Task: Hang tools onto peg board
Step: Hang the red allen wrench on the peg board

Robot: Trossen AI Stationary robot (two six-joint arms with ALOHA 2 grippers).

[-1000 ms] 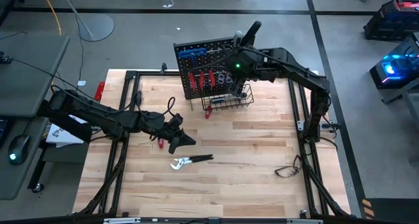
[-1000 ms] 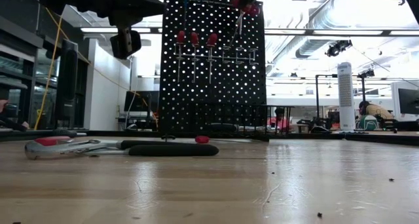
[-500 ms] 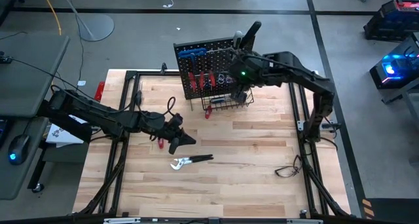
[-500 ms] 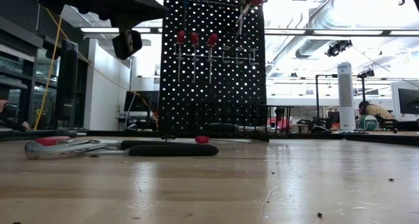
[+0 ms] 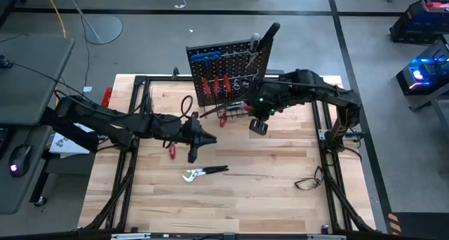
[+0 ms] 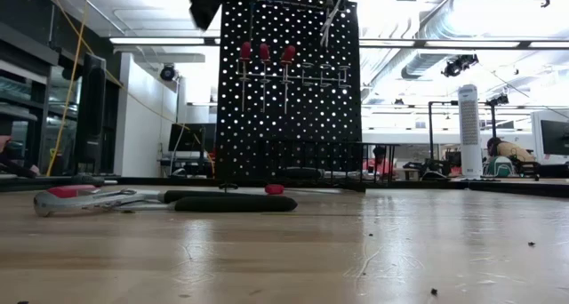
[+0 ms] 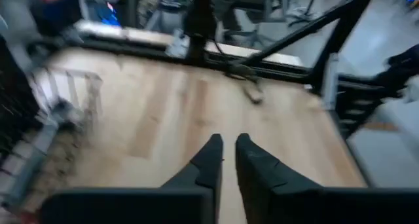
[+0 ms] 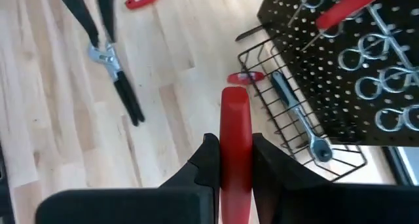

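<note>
The black peg board (image 5: 224,71) (image 6: 289,91) stands upright at the table's far side, with red-handled screwdrivers (image 6: 264,55) and blue hex keys (image 5: 203,56) hanging on it. A wire basket (image 8: 294,119) at its foot holds a ratchet wrench (image 8: 308,135). My right gripper (image 5: 245,108) (image 8: 234,145) hovers in front of the basket, shut on a red-handled screwdriver (image 8: 236,112). My left gripper (image 5: 203,138) (image 7: 226,149) is raised over the table's middle left, shut with nothing between its fingers. Pliers (image 5: 203,172) (image 6: 89,197) and a small red tool (image 5: 172,152) lie flat on the table. My right gripper pinches the screwdriver's red handle (image 8: 236,129) between its two fingers. The handle lies along the fingers, and its rounded end (image 8: 236,93) sticks out past the fingertips. The fingers slant down toward the table. The screwdriver is lifted clear, in front of the basket.
A short red piece (image 5: 223,121) (image 8: 245,76) lies on the table just in front of the basket. A black tubular frame (image 5: 140,78) borders the table. Thin black cables (image 5: 309,182) lie near the right edge. Bare wood stretches along the near half.
My right gripper has drawn away from the top of the peg board toward the table's near edge, carrying the red-handled screwdriver clear of the board. My left gripper has risen, shifted slightly toward the peg board and rolled about its own axis.
</note>
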